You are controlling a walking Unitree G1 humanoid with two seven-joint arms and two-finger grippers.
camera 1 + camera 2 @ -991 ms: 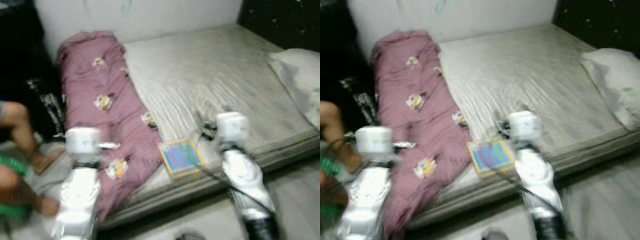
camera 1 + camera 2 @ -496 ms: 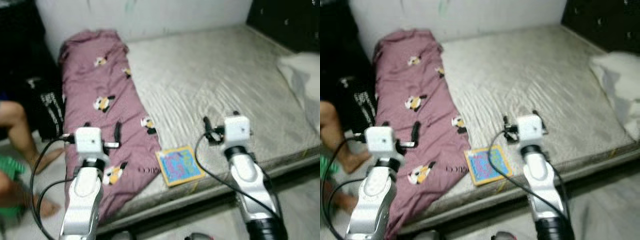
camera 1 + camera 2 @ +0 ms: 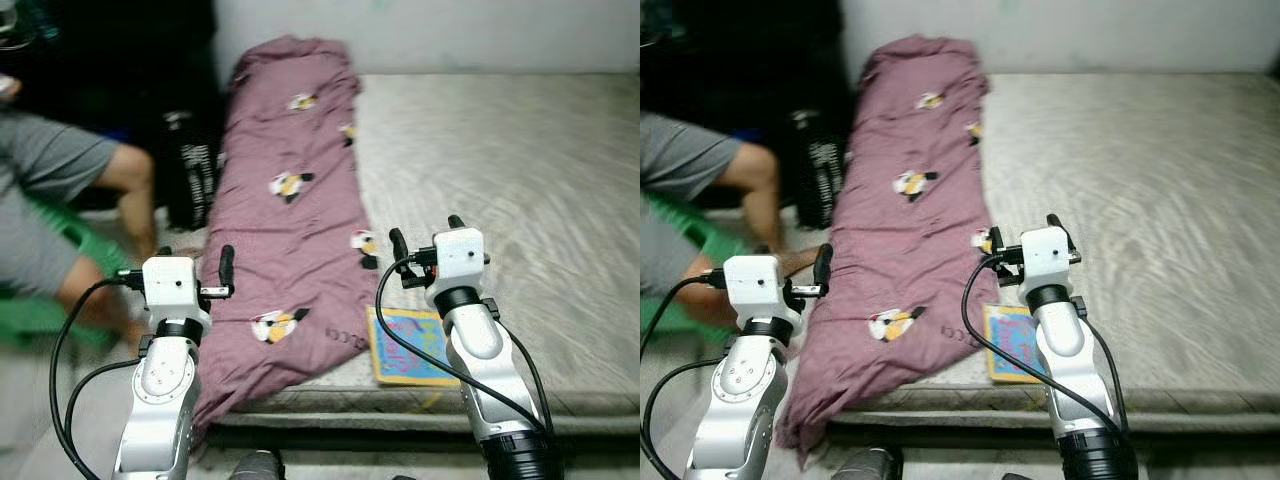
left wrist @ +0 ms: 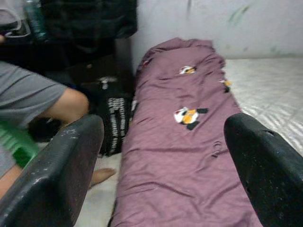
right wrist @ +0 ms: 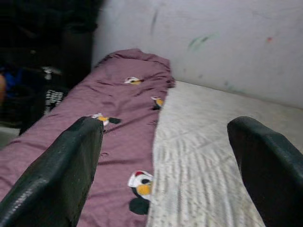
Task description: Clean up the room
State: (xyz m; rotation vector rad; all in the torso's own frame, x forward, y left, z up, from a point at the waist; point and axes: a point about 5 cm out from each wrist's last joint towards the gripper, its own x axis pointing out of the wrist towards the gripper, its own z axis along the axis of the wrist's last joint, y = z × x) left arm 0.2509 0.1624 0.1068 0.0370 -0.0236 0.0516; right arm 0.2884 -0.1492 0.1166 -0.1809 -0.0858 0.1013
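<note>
One seated person [image 3: 60, 200] beside blanket [image 3: 290, 220], book [image 3: 410, 345] on mattress [image 3: 520, 200].

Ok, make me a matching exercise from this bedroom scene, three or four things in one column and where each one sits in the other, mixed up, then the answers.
Things:
1. purple blanket
2. colourful book
3. black bag
4. left claw

Places:
A. on the floor beside the mattress, near a seated person's leg
B. lying lengthwise along the mattress's left side
C. raised in the air with fingers apart, holding nothing
D. flat at the mattress's front edge, next to the blanket's lower end

Pairs: 1-B, 2-D, 3-A, 4-C
</note>
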